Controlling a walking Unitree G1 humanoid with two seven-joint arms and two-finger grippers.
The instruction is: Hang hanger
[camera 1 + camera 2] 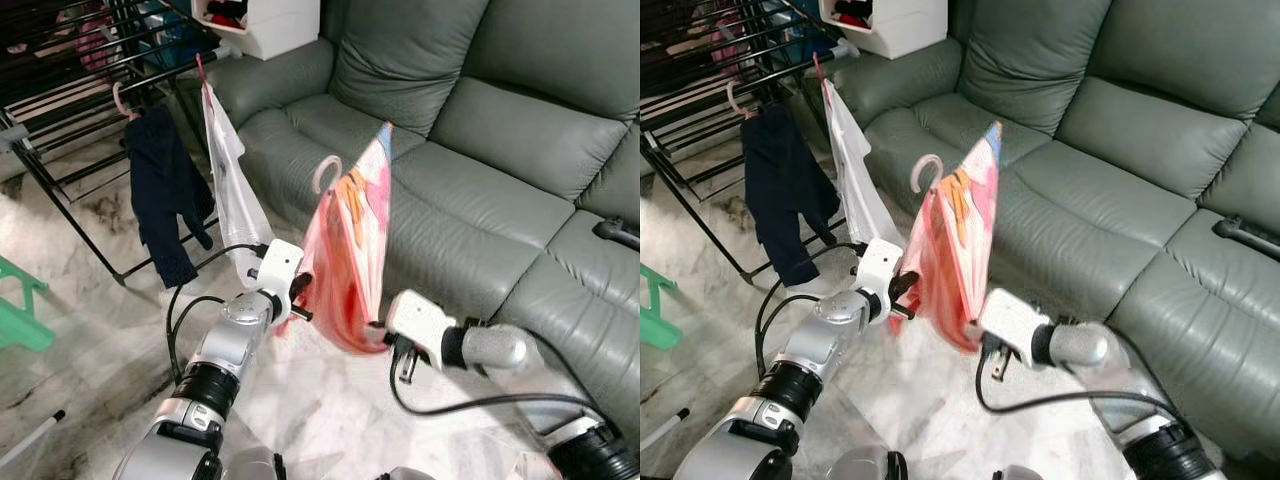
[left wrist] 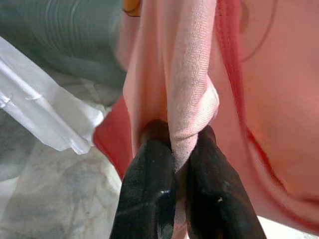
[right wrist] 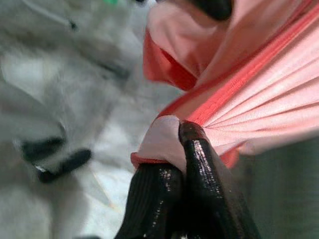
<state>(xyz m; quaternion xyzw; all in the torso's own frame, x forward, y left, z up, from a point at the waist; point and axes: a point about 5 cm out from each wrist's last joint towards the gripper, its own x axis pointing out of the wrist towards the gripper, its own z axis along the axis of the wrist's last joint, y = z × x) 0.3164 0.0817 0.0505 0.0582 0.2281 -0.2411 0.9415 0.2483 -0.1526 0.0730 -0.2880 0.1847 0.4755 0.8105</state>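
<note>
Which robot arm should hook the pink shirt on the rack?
Probably the left gripper: it pinches the pink shirt on the side nearer the drying rack. The right gripper holds the sofa side.

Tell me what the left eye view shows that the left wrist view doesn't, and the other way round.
Left eye alone: the hanger hook above the pink garment, the drying rack with a dark garment and a white garment, the grey sofa, and the right gripper at the garment's bottom edge. Left wrist alone: the black fingers pinching a fold of pink fabric. Shared: the left gripper holding the garment.
</note>
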